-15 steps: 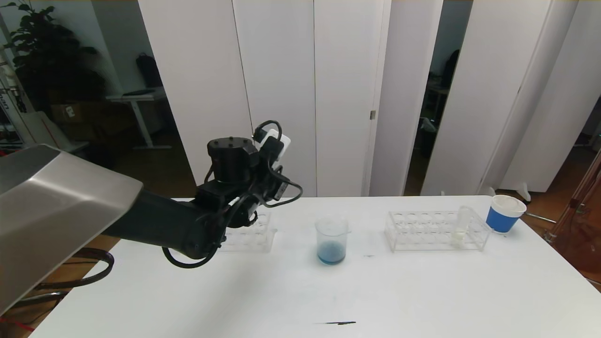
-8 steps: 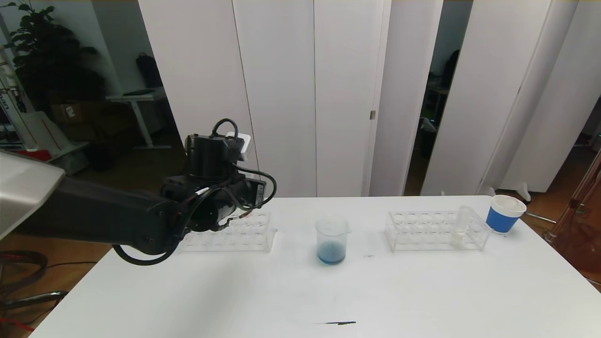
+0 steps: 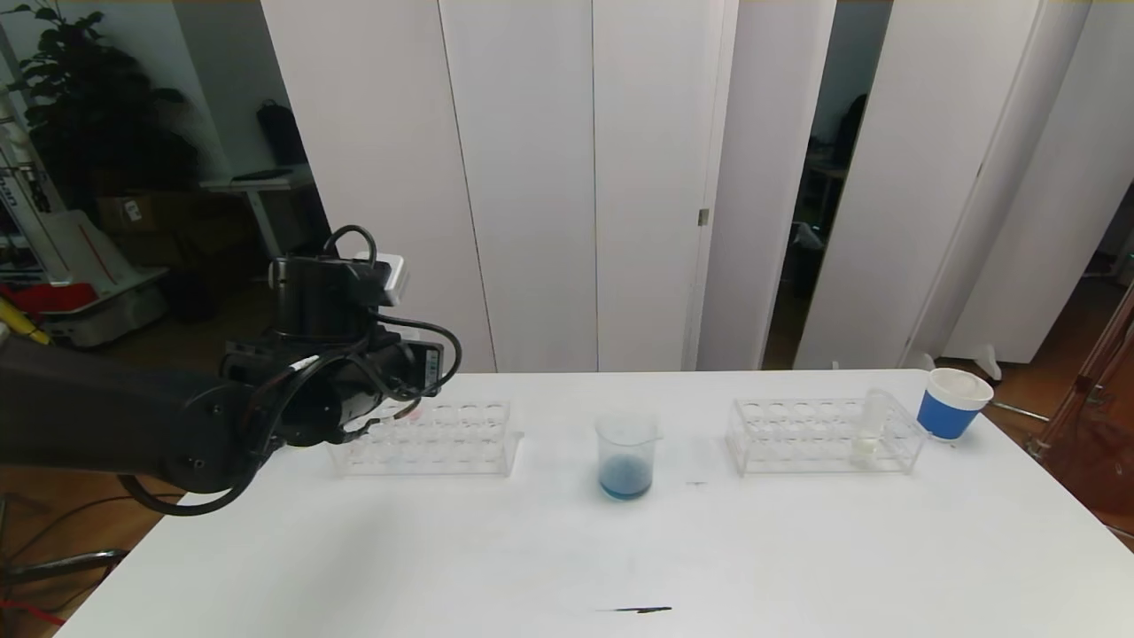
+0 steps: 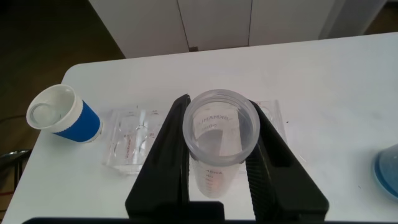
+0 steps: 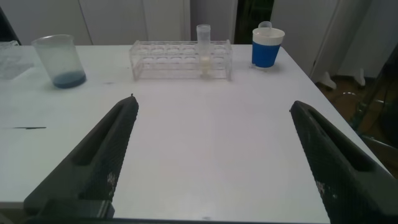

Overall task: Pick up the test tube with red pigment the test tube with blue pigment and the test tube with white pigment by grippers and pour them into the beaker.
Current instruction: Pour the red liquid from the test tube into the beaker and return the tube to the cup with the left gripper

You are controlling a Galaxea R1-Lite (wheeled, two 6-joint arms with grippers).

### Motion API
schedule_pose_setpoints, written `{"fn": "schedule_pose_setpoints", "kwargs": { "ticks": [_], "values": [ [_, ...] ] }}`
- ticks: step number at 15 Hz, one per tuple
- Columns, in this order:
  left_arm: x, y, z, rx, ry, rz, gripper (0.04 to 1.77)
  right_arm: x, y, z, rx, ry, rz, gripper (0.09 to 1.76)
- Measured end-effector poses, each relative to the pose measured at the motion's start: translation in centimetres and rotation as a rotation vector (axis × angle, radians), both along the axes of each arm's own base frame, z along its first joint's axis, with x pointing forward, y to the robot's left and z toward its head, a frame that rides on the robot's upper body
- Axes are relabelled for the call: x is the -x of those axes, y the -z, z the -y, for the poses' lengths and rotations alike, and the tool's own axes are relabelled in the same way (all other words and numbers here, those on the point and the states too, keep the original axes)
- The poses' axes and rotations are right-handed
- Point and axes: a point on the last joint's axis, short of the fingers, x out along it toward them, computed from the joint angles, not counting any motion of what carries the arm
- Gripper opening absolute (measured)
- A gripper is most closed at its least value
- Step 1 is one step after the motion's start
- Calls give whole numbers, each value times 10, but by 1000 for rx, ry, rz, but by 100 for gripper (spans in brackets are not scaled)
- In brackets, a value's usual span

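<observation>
My left gripper [image 4: 221, 109] is shut on a clear graduated test tube [image 4: 222, 127], held mouth-up over the left rack [image 4: 134, 143]. No pigment shows in that tube, so I cannot tell whether it is the test tube with blue pigment. The beaker [image 3: 626, 452] stands mid-table with blue pigment at its bottom. The test tube with white pigment [image 3: 871, 430] stands upright in the right rack [image 3: 819, 434]. The test tube with red pigment is hidden. My right gripper [image 5: 211, 102] hangs open over bare table near the front, well short of the right rack, and holds nothing.
A white paper cup with a blue band [image 3: 951, 403] stands beyond the right rack's far end. Another such cup [image 4: 62, 115] sits beside the left rack. A thin black mark [image 3: 633, 610] lies near the table's front edge.
My left arm has swung left, away from the beaker, carrying the clear tube to a spot over the left rack. The beaker and right rack have not moved.
</observation>
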Motion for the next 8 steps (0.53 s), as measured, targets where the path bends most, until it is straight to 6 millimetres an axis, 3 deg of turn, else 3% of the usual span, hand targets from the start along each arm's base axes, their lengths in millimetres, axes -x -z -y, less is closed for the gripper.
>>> {"fn": "schedule_pose_setpoints", "kwargs": {
  "ticks": [3, 8],
  "values": [
    [-22, -17, -28, 23, -81, 129, 60, 0, 0, 0, 0, 0, 0, 175],
    [-80, -37, -89, -28, -245, 379, 60, 0, 0, 0, 1, 0, 0, 175]
  ]
}}
